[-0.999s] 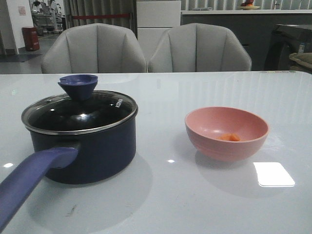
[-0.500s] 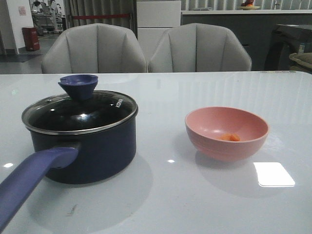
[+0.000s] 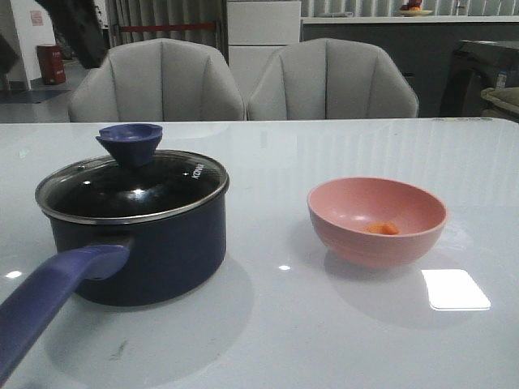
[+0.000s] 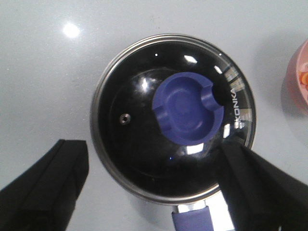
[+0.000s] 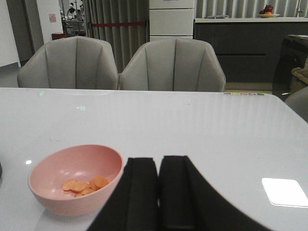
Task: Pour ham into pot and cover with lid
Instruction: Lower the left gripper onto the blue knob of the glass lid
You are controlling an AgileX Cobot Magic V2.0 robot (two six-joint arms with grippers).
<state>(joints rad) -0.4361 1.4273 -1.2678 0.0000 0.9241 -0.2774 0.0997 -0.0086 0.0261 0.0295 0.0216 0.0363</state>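
The dark navy pot [image 3: 162,259] stands on the left of the table with its purple-blue handle [image 3: 49,300] pointing toward me. The glass lid [image 3: 130,190] with the purple-blue knob [image 3: 130,142] sits on it. To the right, the ham [image 3: 383,228] lies as several orange slices in a pink bowl [image 3: 357,247]. My left gripper [image 4: 151,149] hangs open high above the lid [image 4: 130,139], fingers wide to either side of the knob [image 4: 187,113]. My right gripper [image 5: 159,161] is shut and empty, low over the table beside the bowl [image 5: 72,204] and its ham [image 5: 86,185].
Two grey chairs [image 3: 158,81] [image 3: 332,77] stand behind the table's far edge. My left arm [image 3: 77,28] shows as a dark blur at the top left. A bright light patch [image 3: 456,289] reflects off the glossy tabletop by the bowl.
My left arm has come into the front view at the top left. Pot, lid, bowl and ham have not moved.
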